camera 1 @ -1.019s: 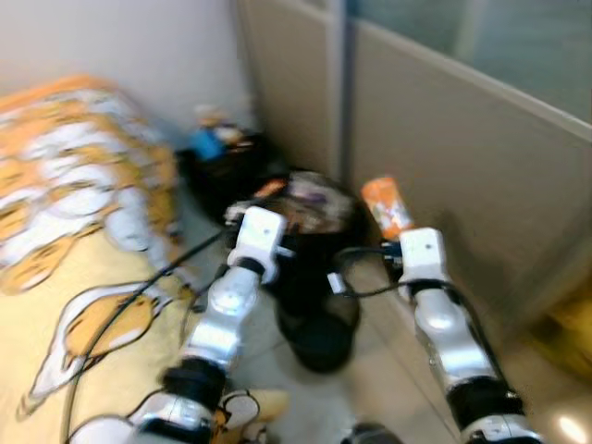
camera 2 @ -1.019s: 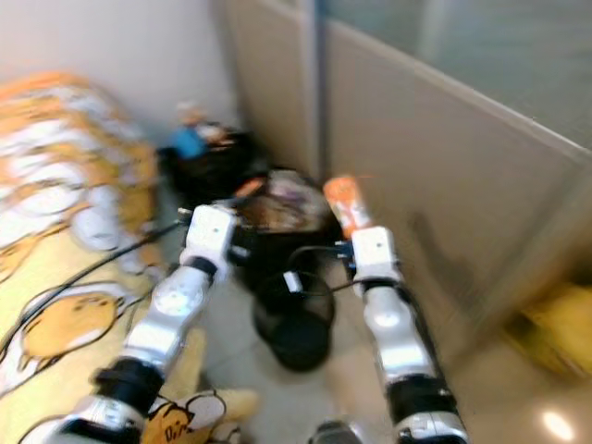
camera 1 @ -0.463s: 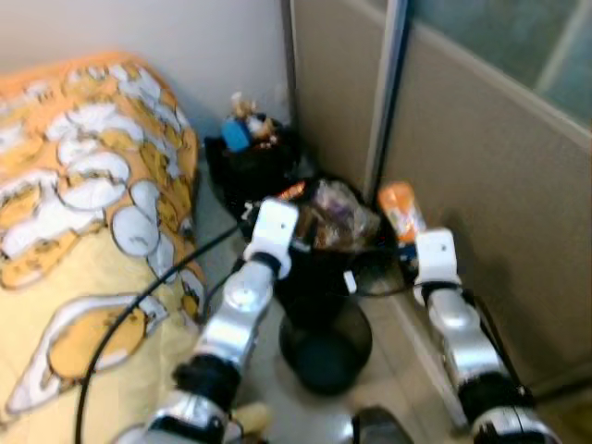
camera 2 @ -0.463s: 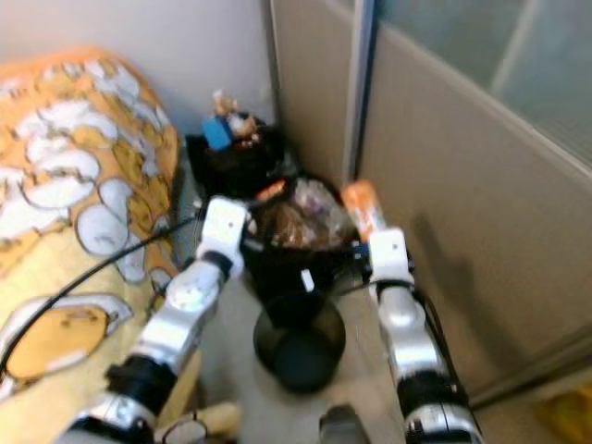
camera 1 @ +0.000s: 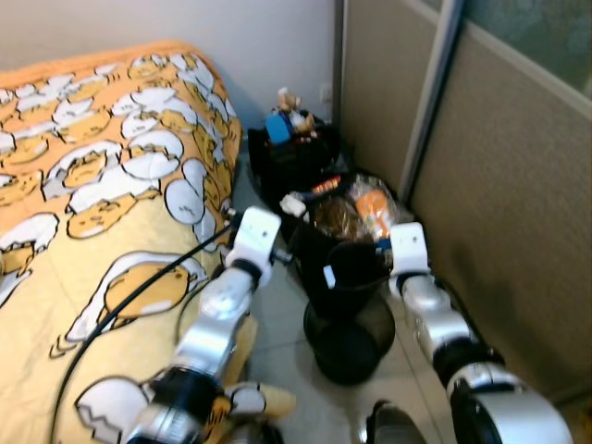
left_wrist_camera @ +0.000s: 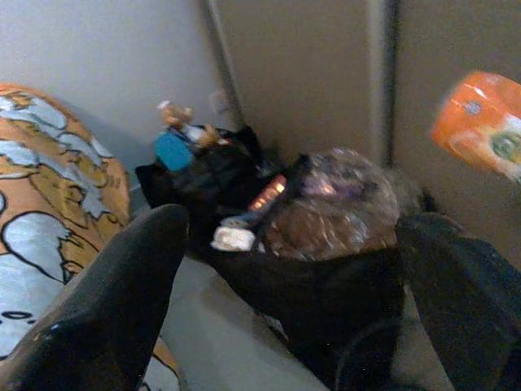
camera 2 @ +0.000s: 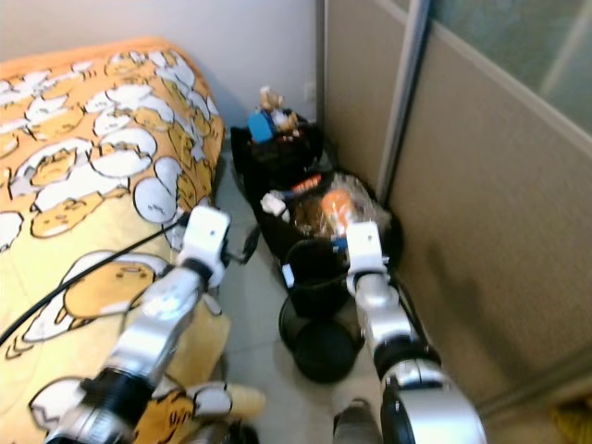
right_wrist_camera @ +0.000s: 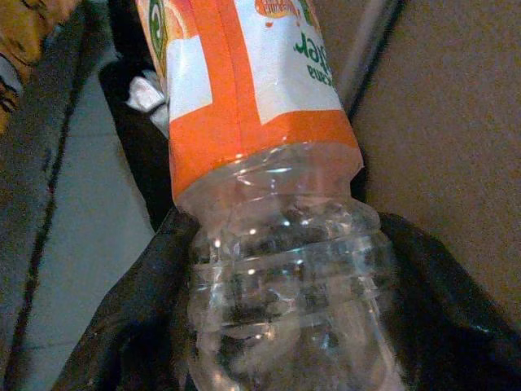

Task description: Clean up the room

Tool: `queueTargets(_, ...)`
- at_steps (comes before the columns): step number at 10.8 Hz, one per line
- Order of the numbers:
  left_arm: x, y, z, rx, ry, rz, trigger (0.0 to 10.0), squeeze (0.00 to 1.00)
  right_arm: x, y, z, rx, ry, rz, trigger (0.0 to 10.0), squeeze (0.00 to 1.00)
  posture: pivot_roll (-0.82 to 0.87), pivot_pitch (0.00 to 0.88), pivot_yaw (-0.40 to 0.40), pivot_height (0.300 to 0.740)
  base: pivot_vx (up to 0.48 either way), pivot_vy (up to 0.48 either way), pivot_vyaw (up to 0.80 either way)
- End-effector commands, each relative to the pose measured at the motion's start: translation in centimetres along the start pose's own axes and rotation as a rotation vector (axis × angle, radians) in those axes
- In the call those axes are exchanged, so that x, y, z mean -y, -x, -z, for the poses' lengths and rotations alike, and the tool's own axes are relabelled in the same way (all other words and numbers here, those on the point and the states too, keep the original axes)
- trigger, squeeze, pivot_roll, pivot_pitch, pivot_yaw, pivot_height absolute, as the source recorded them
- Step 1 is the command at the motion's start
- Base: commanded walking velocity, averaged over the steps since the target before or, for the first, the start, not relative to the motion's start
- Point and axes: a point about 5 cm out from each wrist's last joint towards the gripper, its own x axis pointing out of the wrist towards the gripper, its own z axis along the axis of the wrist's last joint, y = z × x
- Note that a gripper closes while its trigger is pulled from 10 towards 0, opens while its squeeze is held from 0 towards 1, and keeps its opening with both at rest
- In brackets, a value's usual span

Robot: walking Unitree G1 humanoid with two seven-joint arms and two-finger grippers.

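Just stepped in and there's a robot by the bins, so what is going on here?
The robot stands beside the bed, tidying up. Its right claw is shut on an empty plastic bottle with an orange label, holding it above the full trash bag and the black wire bin in the corner. The left claw is open and holds nothing.

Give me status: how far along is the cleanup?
Done: the black trash bag already bulges with wrappers. In hand: the right gripper is shut on an empty orange-labelled bottle, held over that bag. Left: dropping it in; the mesh bin stands below. Left gripper open, idle.
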Motion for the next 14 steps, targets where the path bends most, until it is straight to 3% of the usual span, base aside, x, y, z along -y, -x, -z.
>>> queueTargets(1,-0.1,0.5,0.0,-0.004,-0.027,0.024,10.0,0.00,0.0,-0.2,-0.5,0.012,-0.019,0.020,0.0,0.00,-0.09,0.170,0.145,0.731,0.000,0.000,0.00)
queueTargets(2,0.0,0.8,0.1,-0.003,-0.036,0.037,10.0,0.00,0.2,-0.3,-0.8,0.022,-0.037,0.048,0.0,0.00,-0.08,0.168,0.141,0.731,0.000,0.000,0.00)
queueTargets(4,0.3,1.3,-0.5,0.041,-0.006,0.050,10.0,0.00,2.1,1.0,-2.1,0.253,-0.004,0.230,0.0,0.00,-0.10,0.144,0.126,0.731,0.000,0.000,0.00)
queueTargets(5,0.4,1.4,-0.7,0.054,0.071,0.013,10.0,0.00,2.3,3.5,-2.7,0.416,0.063,0.262,0.0,0.00,-0.14,0.119,0.117,0.731,0.000,0.000,0.00)
queueTargets(6,1.5,1.0,-0.3,0.015,0.259,-0.054,10.0,0.00,2.0,6.5,-1.4,0.446,0.122,0.211,0.0,0.00,-0.20,0.103,0.098,0.731,0.000,0.000,0.00)
queueTargets(7,3.2,0.3,-0.5,0.020,0.241,-0.037,10.0,0.00,2.5,7.1,1.0,0.373,0.150,0.184,0.0,0.00,-0.24,0.098,0.079,0.731,0.000,0.000,0.00)
queueTargets(8,3.9,-0.2,-0.7,0.023,0.212,-0.020,10.0,0.00,2.9,7.0,1.8,0.326,0.146,0.185,0.0,0.00,-0.26,0.101,0.071,0.731,0.000,0.000,0.00)
queueTargets(9,4.3,-0.9,-1.2,0.035,0.192,-0.010,10.0,0.00,3.2,6.7,1.2,0.303,0.121,0.170,0.0,0.00,-0.28,0.105,0.060,0.731,0.274,-0.390,0.00)
queueTargets(11,3.9,-1.8,-1.8,0.055,0.121,-0.006,10.0,0.00,2.9,5.2,-0.8,0.332,0.119,0.138,0.0,0.00,-0.27,0.110,0.057,0.731,0.279,-0.388,0.00)
queueTargets(14,3.1,-2.4,-2.1,0.063,0.080,-0.004,10.0,0.00,3.0,4.1,-1.9,0.335,0.104,0.146,0.0,0.00,-0.24,0.116,0.072,0.731,0.289,-0.381,0.00)
